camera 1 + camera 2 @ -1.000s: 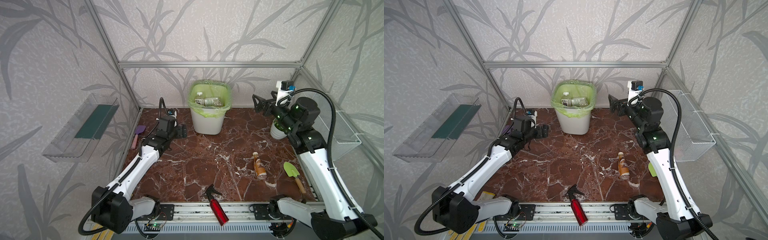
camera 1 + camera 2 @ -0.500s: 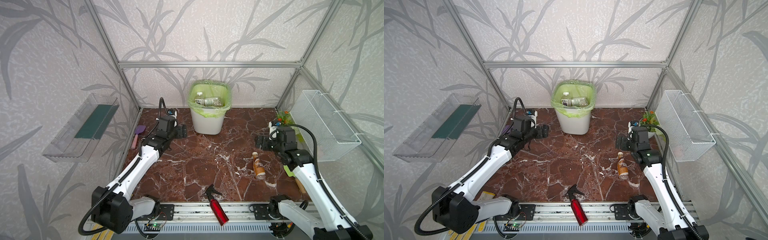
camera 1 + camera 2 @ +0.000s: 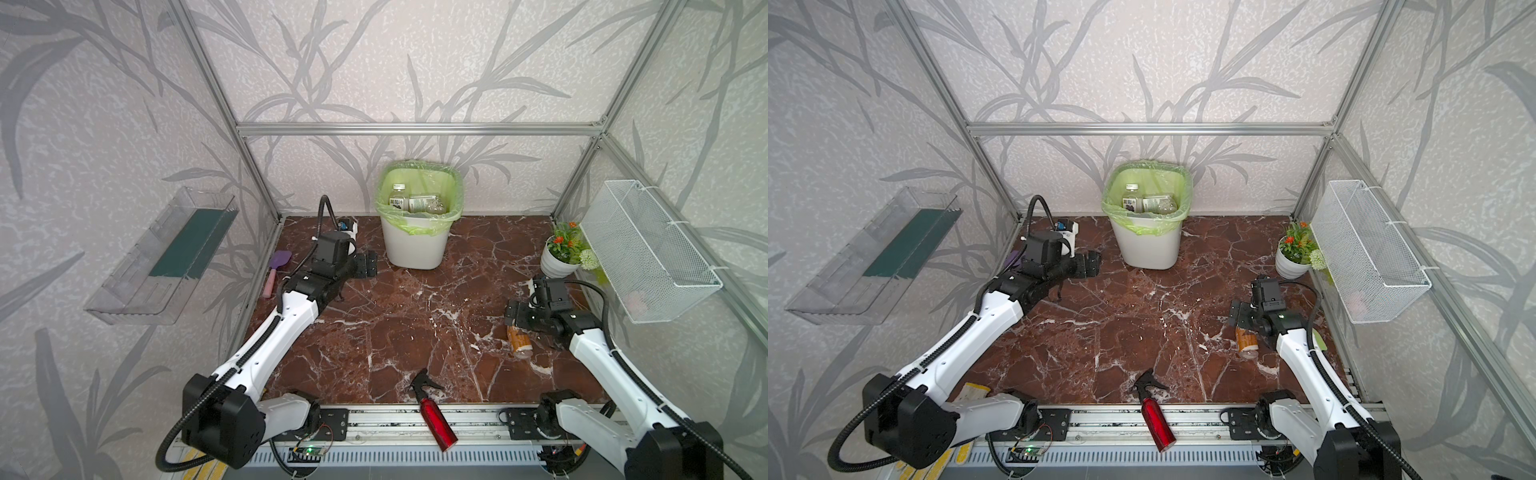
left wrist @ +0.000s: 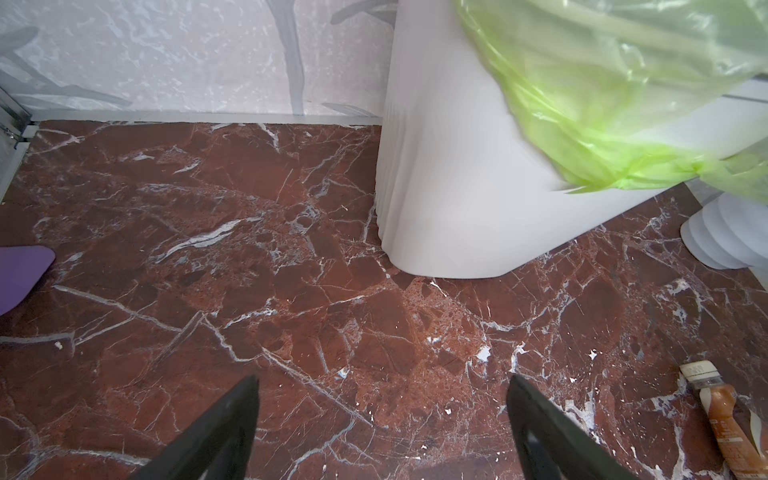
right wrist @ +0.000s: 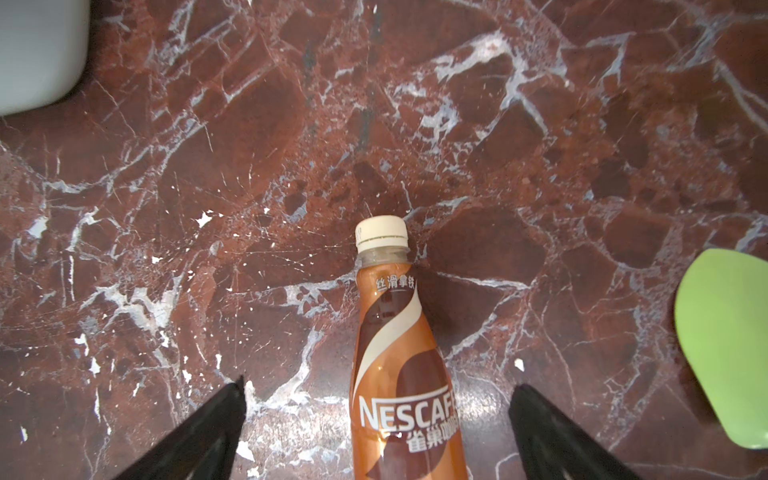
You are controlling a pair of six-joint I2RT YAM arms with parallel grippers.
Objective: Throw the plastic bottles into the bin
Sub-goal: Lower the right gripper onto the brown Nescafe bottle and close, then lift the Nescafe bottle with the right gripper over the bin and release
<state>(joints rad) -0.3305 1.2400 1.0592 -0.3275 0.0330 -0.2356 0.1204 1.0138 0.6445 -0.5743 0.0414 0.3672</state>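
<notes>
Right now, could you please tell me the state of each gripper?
Left gripper: open, empty.
Right gripper: open, jaws either side of the coffee bottle, not gripping it.

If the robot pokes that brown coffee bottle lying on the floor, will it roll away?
Probably: the coffee bottle lies on its side, round-bodied, on the smooth marble floor, so a sideways nudge would likely roll it. It looks clear near the cap, so it's likely empty and light. Its glossy label might slip when squeezed.

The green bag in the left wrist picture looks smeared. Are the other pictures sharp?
Left wrist view: the green bag on the bin is blurred, the floor crisp. Right wrist view: the coffee bottle is sharp, with small glints. Both top views: sharp throughout.
</notes>
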